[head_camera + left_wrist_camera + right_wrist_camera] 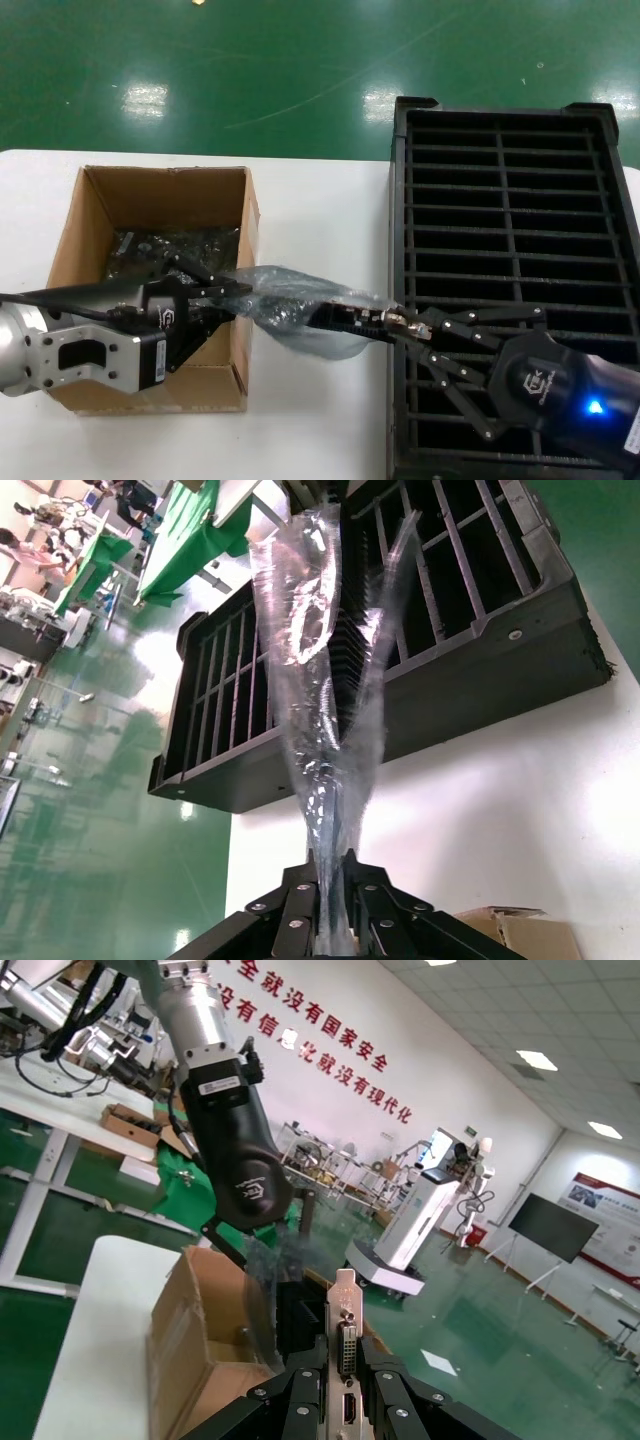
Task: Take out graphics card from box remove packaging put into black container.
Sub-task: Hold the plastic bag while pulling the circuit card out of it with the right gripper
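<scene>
The graphics card (345, 318) hangs over the white table between the box (70, 240) and the black container (397, 250), its dark board still partly inside the packaging (285, 300). My left gripper (232, 298) is shut on the bag's end near the box's right wall; in the left wrist view the packaging (325, 680) stretches away from that gripper (335, 865). My right gripper (408, 325) is shut on the card's silver bracket end at the crate's left rim. The right wrist view shows the bracket (345, 1310) with its ports clamped in the right gripper (345, 1360).
More crinkly bagged items (170, 250) lie in the cardboard box. The black container (480, 670) has many ribbed slots in two columns. Bare white table (320, 200) runs between box and crate. The left arm (235, 1150) reaches over the box (190, 1330).
</scene>
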Available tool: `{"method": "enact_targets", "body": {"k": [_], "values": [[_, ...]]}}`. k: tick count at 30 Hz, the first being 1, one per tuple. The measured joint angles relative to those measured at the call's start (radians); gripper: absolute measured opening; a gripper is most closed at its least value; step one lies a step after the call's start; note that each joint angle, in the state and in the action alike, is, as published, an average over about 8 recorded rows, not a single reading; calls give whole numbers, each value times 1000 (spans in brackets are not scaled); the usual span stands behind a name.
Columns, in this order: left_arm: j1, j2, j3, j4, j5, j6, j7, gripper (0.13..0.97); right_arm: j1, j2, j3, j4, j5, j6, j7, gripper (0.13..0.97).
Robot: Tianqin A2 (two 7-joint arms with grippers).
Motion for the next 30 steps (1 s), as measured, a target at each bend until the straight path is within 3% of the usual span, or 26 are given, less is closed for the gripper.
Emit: {"method": "enact_targets", "body": {"k": [13,20,25,30], "values": [[28,2,-32,14,-6,-49,1,152,-69,64,114,58,37,6,12,186],[39,24,-50,13,-7,-87,-23,140,-136,128,222,100,71,-6,41,186],[60,71,-65,4,52,-140,-70,140,-172,170,286,121,75,1,72,186],[91,139,-99,-4,171,-201,-122,140,-183,214,303,131,50,23,116,186]]}}
